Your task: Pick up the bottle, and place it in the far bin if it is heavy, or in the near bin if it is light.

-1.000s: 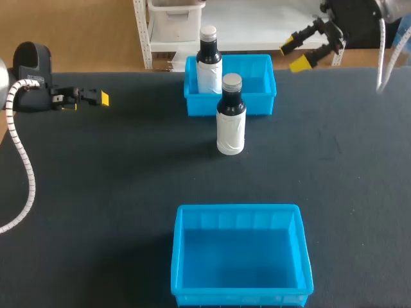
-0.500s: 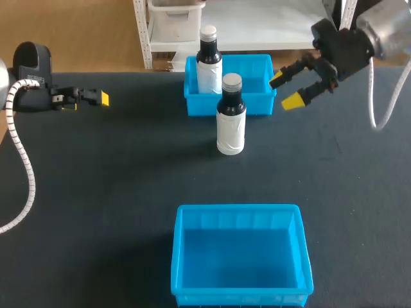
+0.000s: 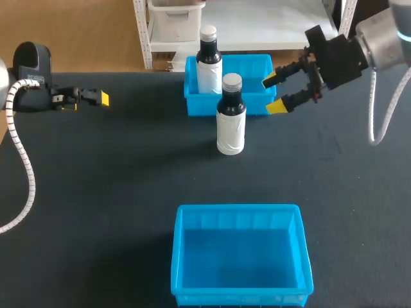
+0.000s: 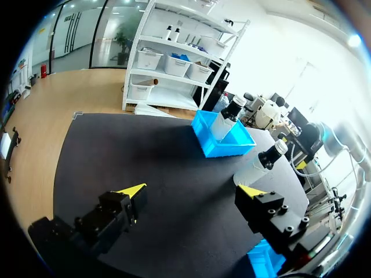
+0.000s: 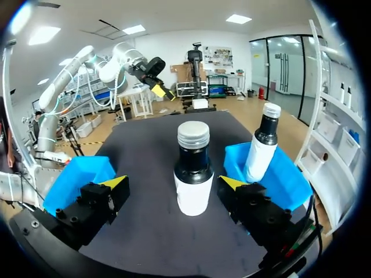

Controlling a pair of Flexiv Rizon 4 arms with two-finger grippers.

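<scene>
Bottle: the bottle (image 3: 230, 119) stands on the table (image 3: 128, 179), in its far half and about midway between the left and right edges, just in front of the far bin (image 3: 199, 102).
Long axis: vertical, cap up, so its sides are free to be taken.
Right gripper: the right gripper (image 3: 273, 93) is spread wide and holds nothing. It sits by the far bin's front right corner.
Direction: in the right wrist view the bottle (image 5: 193, 174) lies straight ahead of the gripper (image 5: 173, 183), lined up with the gap but not yet between the fingers.
Left gripper: the left gripper (image 4: 191, 191) is also spread and empty, near the table's left edge and well apart from the bottle.
Nearer arm: the right, clearly.
Neighbour: a second bottle (image 3: 208, 61) stands upright in the far bin's left part, behind the target.
Near bin: the near bin (image 3: 182, 256) sits at the table's near edge.
Coming move: probably a level advance until the fingers flank the bottle's body.
</scene>
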